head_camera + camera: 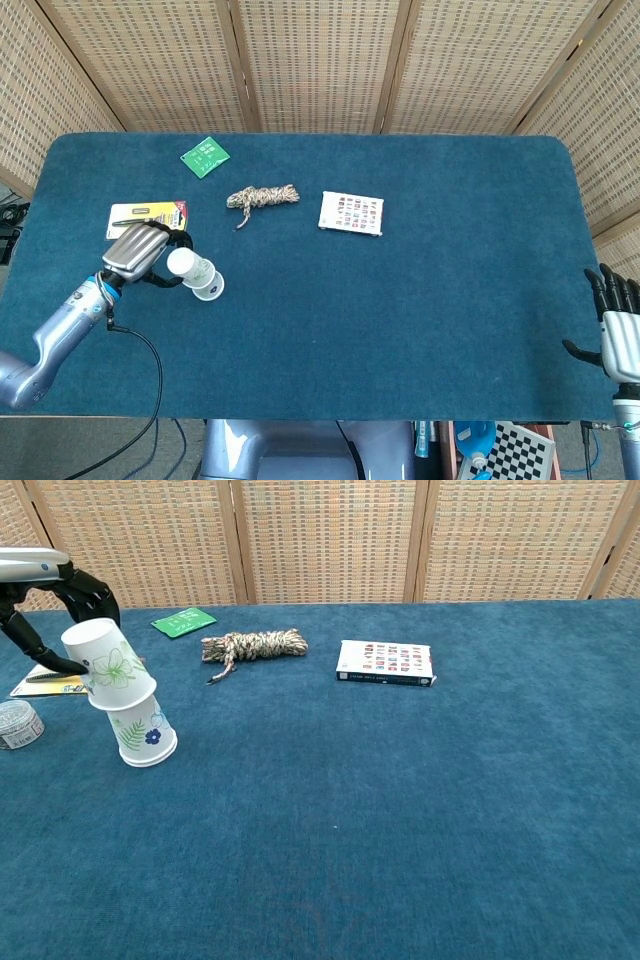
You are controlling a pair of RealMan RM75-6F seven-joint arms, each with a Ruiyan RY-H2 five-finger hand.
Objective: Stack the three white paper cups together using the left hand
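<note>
At the table's left side, the left hand (55,600) holds an upside-down paper cup (110,665), fingers curled around its wall. The cup sits tilted over the base of a second inverted cup (142,735), which stands on the blue cloth (400,810) just below the fingertips. Whether a third cup is nested inside cannot be told. The right hand (620,325) hovers at the far right edge, fingers spread and empty.
</note>
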